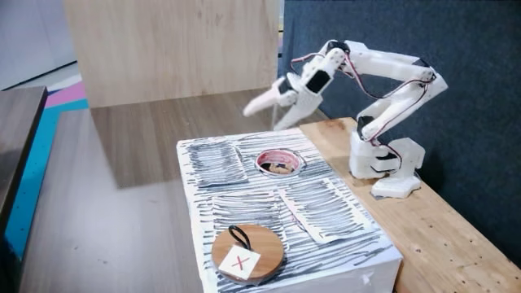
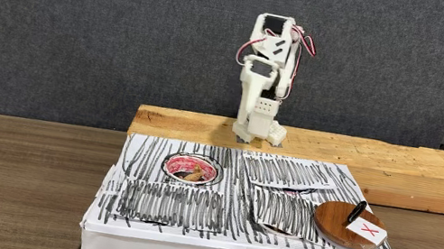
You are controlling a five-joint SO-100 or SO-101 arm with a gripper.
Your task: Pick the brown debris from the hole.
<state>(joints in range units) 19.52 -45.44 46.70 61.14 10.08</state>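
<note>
Dark grey cloth wall (image 2: 85,18) behind everything, soft and fuzzy. Below it, brown wood bench (image 2: 0,186) with long grain lines. On top, at the back, thick pale wood plank (image 2: 433,175), lying flat and long. In a fixed view, big light wood board (image 1: 171,49) standing up at the back. Blue and pink strips (image 1: 49,114) off at the left edge. Soft, even light, with faint shadows.
</note>
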